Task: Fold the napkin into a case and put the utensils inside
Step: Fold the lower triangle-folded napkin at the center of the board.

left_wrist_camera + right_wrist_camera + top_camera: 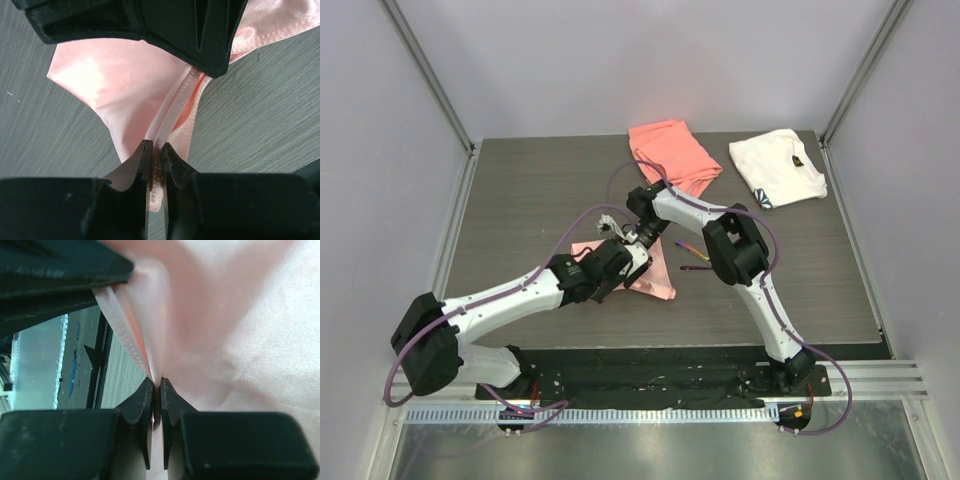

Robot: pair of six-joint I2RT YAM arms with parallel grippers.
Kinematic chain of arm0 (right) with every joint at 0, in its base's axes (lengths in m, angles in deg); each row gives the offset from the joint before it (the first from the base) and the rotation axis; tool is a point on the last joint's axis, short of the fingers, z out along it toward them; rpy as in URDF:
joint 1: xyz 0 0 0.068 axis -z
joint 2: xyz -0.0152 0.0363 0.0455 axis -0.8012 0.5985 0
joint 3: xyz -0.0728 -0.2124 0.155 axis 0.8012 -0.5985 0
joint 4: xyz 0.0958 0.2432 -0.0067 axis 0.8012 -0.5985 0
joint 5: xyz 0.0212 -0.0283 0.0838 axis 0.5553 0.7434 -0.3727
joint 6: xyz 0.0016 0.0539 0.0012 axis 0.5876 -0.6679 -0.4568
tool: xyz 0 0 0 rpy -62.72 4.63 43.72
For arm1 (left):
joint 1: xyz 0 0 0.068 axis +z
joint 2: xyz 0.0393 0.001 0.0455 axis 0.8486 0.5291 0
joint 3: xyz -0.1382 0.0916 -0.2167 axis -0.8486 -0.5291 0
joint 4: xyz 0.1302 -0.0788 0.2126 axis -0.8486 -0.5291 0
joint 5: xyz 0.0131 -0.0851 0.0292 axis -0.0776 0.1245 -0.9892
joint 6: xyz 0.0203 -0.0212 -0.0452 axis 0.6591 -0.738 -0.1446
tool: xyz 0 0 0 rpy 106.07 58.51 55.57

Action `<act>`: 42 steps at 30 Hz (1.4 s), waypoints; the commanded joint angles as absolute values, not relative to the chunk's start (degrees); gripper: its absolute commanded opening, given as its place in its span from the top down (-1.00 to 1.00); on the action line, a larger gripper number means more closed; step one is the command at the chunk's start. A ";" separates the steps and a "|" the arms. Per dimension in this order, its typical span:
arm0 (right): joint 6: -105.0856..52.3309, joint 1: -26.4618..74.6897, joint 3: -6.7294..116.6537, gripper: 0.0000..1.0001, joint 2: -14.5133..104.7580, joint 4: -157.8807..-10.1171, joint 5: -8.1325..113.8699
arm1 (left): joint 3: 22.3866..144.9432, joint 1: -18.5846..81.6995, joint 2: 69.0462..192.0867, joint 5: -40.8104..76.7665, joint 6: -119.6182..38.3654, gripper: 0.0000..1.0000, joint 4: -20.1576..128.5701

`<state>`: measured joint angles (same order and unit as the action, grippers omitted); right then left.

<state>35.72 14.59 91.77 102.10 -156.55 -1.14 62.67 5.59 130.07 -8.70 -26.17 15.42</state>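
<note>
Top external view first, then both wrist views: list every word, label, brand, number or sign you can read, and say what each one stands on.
No text can be read in any view.
white cloth: carries a small dark mark, too small to tell whether it is lettering.
napkin: plain, no lettering shows.
coral cloth: plain, no lettering shows.
</note>
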 commanded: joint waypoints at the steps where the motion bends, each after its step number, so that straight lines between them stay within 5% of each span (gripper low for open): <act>1: 31.07 14.31 90.08 0.61 98.87 -151.71 -1.37 | 62.39 6.46 127.32 -9.71 -26.94 0.74 15.54; 5: 22.99 15.01 85.60 0.38 95.27 -141.80 -0.48 | 62.21 7.95 126.53 -6.81 -27.55 0.99 15.72; 12: 5.24 19.05 74.70 -0.05 85.34 -123.85 4.16 | 61.95 11.29 125.12 -2.06 -27.38 1.00 16.42; 19: -11.21 22.30 51.19 -0.62 67.95 -101.27 18.55 | 61.77 16.74 126.26 2.94 -27.55 1.00 18.18; 28: -7.71 17.65 20.23 -0.79 48.08 -70.69 34.13 | 64.40 27.81 129.33 15.68 -28.70 1.00 17.74; 42: 13.56 3.23 10.53 -0.80 46.65 -58.79 55.92 | 68.19 31.51 134.97 22.37 -31.51 1.00 13.43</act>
<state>3.86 6.37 10.24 46.39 -65.40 44.43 65.84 30.79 135.15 19.19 -30.57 14.52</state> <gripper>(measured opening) 0.898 0.020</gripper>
